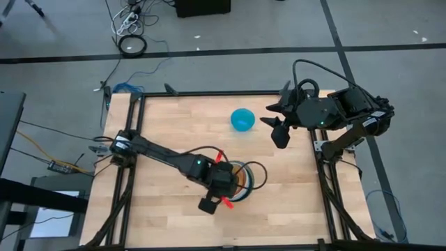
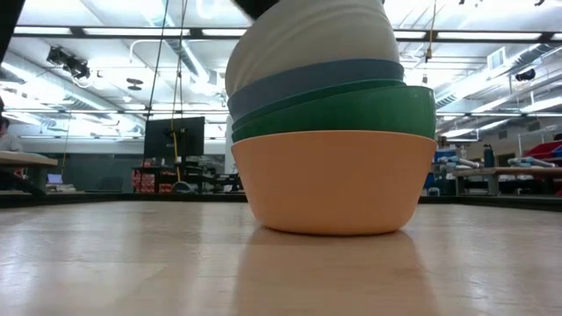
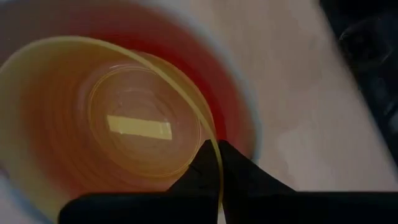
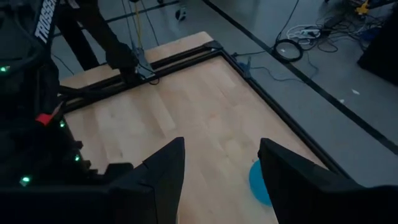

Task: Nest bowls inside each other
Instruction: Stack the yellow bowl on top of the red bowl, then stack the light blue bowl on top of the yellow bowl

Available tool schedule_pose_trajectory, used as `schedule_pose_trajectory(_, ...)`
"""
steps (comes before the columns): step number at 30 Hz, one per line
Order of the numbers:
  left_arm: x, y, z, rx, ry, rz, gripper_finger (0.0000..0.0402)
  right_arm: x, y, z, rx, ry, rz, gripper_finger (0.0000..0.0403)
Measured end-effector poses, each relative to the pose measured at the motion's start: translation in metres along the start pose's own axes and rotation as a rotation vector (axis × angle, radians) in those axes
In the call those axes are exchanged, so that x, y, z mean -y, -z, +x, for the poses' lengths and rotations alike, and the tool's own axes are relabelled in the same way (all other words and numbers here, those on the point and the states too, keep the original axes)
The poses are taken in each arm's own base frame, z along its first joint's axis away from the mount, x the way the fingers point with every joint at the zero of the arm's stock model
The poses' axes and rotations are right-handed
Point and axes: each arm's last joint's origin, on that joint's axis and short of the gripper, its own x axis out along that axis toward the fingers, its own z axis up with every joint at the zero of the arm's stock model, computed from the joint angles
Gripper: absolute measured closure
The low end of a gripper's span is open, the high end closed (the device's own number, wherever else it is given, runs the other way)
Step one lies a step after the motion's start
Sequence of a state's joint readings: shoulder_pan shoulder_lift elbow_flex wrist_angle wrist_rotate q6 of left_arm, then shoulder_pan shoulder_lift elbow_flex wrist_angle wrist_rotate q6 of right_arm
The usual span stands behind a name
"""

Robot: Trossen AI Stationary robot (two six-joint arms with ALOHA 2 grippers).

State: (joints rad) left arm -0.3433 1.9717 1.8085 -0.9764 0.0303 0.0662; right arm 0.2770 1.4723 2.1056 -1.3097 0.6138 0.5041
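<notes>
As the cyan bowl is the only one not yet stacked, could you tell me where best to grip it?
Grip the cyan bowl by its thin rim, probably from above, one finger inside and one outside. It seems to sit mouth up, clear of everything, and the open right hand is beside it.

table top (image 1: 167, 125): pale wood planks, smooth, with a soft sheen that mirrors the stack in the low view
orange bowl (image 2: 334, 180): plain plastic, matt, smooth wall
green bowl (image 2: 351, 105): plastic, slightly glossy rim
blue bowl (image 2: 307, 77): plastic, matt
white bowl (image 2: 307, 35): plastic, smooth, soft shine
yellow bowl (image 3: 112, 124): thin translucent plastic, glossy inside
cyan bowl (image 1: 242, 119): plastic, smooth
table frame (image 1: 132, 111): dark metal bars, matt
floor (image 1: 230, 28): grey, matt
</notes>
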Motion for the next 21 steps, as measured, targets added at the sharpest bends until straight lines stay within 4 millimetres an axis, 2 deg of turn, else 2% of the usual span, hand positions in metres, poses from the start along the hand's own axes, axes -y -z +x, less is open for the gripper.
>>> schedule_pose_trajectory(3,0.005,-0.002,0.002,0.03,0.015,-0.011,0.0386,0.0,0.0,0.0,-0.011,-0.018,-0.005,0.0209)
schedule_pose_trajectory(6,0.006,-0.003,-0.004,0.014,-0.064,-0.017,0.0349,0.001,0.003,0.002,-0.055,-0.039,-0.021,0.0203)
schedule_pose_trajectory(9,0.004,-0.004,-0.024,0.041,-0.135,-0.036,0.0307,-0.001,0.008,0.012,-0.128,-0.05,-0.022,0.019)
schedule_pose_trajectory(14,0.004,0.003,-0.056,0.055,-0.259,-0.061,0.0244,-0.012,0.023,0.048,-0.27,-0.027,-0.061,0.0175)
schedule_pose_trajectory(17,0.002,0.013,-0.083,0.064,-0.334,-0.113,0.0218,-0.015,0.033,0.069,-0.342,0.002,-0.094,0.0174)
schedule_pose_trajectory(21,0.006,0.019,-0.113,0.158,-0.34,-0.168,0.0195,-0.007,0.042,0.095,-0.384,0.055,-0.104,0.0177)
